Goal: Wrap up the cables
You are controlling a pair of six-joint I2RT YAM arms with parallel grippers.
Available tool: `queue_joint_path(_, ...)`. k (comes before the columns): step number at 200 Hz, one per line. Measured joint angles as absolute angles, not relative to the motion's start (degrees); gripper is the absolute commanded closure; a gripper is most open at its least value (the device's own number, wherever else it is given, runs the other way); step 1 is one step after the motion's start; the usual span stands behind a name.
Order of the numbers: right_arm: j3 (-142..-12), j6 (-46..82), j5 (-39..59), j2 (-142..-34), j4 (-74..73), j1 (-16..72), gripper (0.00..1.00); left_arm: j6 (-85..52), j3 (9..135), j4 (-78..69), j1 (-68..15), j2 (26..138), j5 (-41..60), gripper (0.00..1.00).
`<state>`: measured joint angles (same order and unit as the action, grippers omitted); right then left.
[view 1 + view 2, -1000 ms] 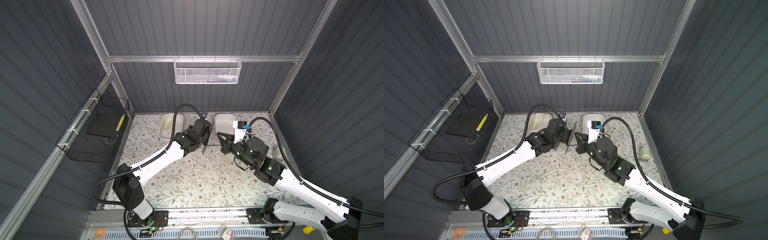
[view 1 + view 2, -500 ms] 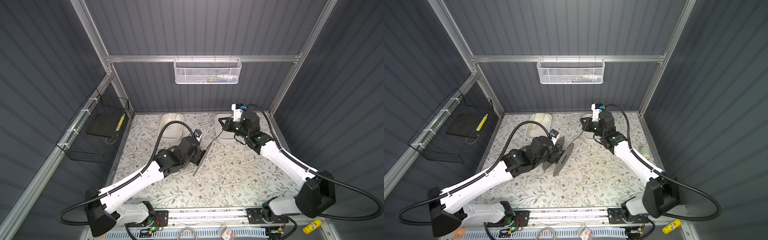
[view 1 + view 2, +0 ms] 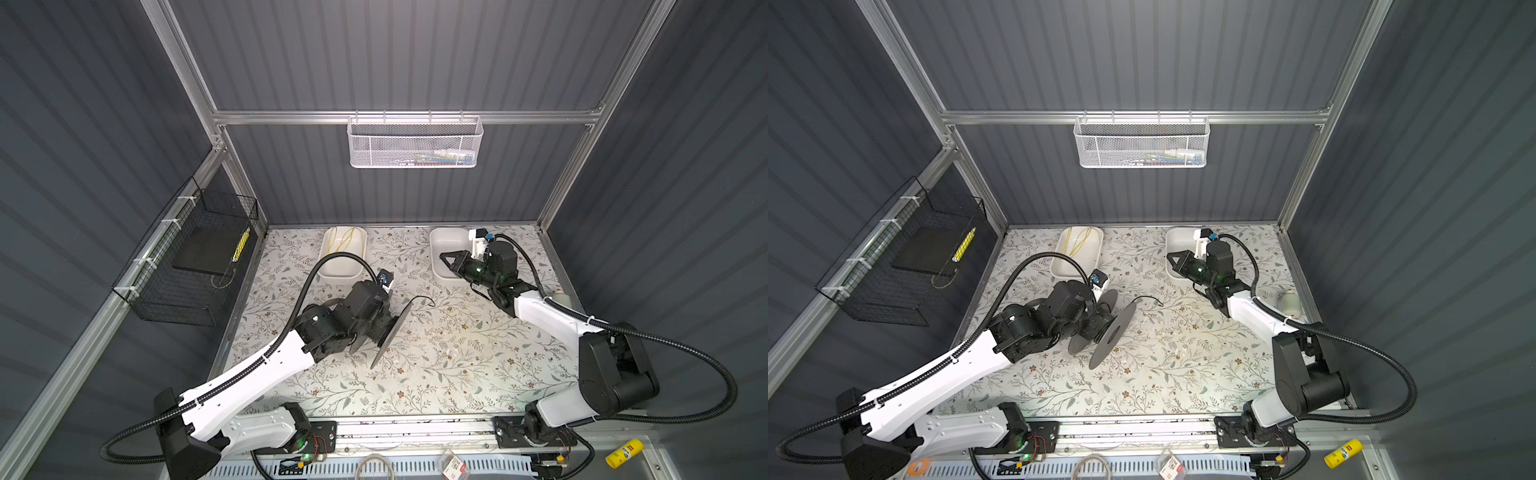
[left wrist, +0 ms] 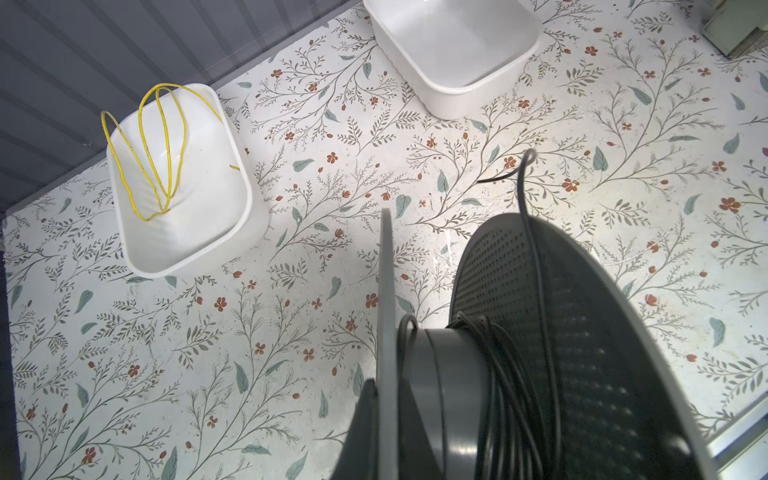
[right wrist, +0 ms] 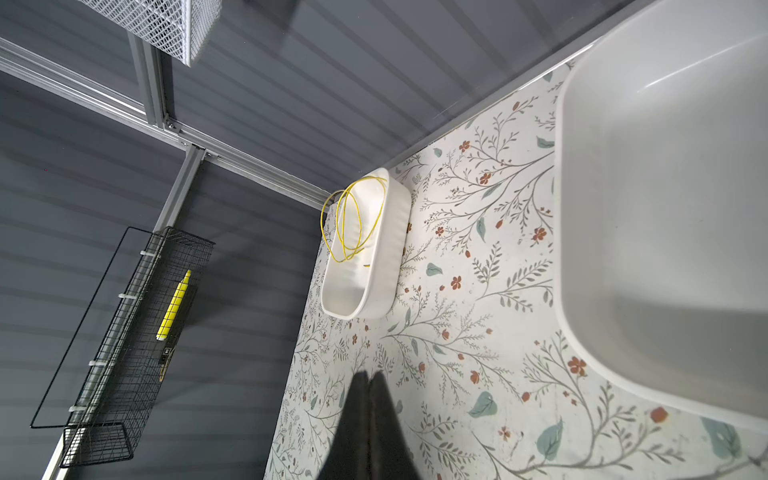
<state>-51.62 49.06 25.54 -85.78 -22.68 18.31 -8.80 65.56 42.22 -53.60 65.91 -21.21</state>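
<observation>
The cables [image 4: 498, 374] are one thin black cord, almost all of it wound in loose turns around the hub of a grey spool [image 3: 392, 332] near the middle of the flowered tabletop [image 3: 436, 374].

The left arm holds that spool tilted. Its end effector [image 4: 384, 419] is pinching the thinner flange. I cannot tell whether the lower flange rim touches the tabletop.

Two white bins sit along the back wall. One [image 3: 332, 268] holds a loose yellow cord [image 4: 146, 217]. The other [image 3: 436, 266] is empty, and the right end effector [image 3: 444, 257] hovers at its rim, fingers pressed together, holding nothing, well apart from the spool.

A short free tail [image 3: 422, 296] arcs over the wide flange, its tip sticking out in the air just beside the spool.

The winding looks close to done, with only this tail left. The next move probably calls for the right end effector to cross to the spool, spread, and catch the tail near its tip so it can be laid onto the hub. The thin cord may slip.

There is bare tabletop between the arms and towards the front rail. At the back, the bin rims and the wall leave little room.
</observation>
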Motion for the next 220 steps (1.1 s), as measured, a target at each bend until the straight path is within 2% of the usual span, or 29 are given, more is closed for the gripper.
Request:
queue_joint_path(30,-50.59,45.21,25.76,-80.99,-19.40,18.31,0.75,-8.73,68.73,44.16,-53.60,67.46,-21.63,1.00)
queue_joint_path(49,-50.54,37.60,25.69,-76.38,-13.96,18.31,0.65,-8.62,70.74,45.36,-53.60,68.07,-21.54,1.00)
queue_joint_path(72,-48.77,27.35,24.82,-71.00,-7.51,18.41,0.56,-8.56,74.37,48.36,-53.60,68.88,-21.06,1.00)
queue_joint_path(102,-38.57,19.57,24.10,-61.65,-4.40,18.72,0.54,-8.56,79.33,52.34,-53.60,69.36,-20.43,1.00)
queue_joint_path(141,-26.28,16.43,23.35,-51.20,-7.09,21.85,0.55,-8.60,84.79,56.31,-53.60,69.36,-19.55,1.00)
queue_joint_path(181,-21.65,13.02,16.62,-52.38,-13.02,30.48,0.54,-9.32,87.35,59.57,-53.60,69.36,-18.17,1.00)
queue_joint_path(220,-21.02,11.70,12.29,-56.07,-20.27,31.07,0.56,-10.09,88.14,61.23,-53.60,69.43,-16.53,1.00)
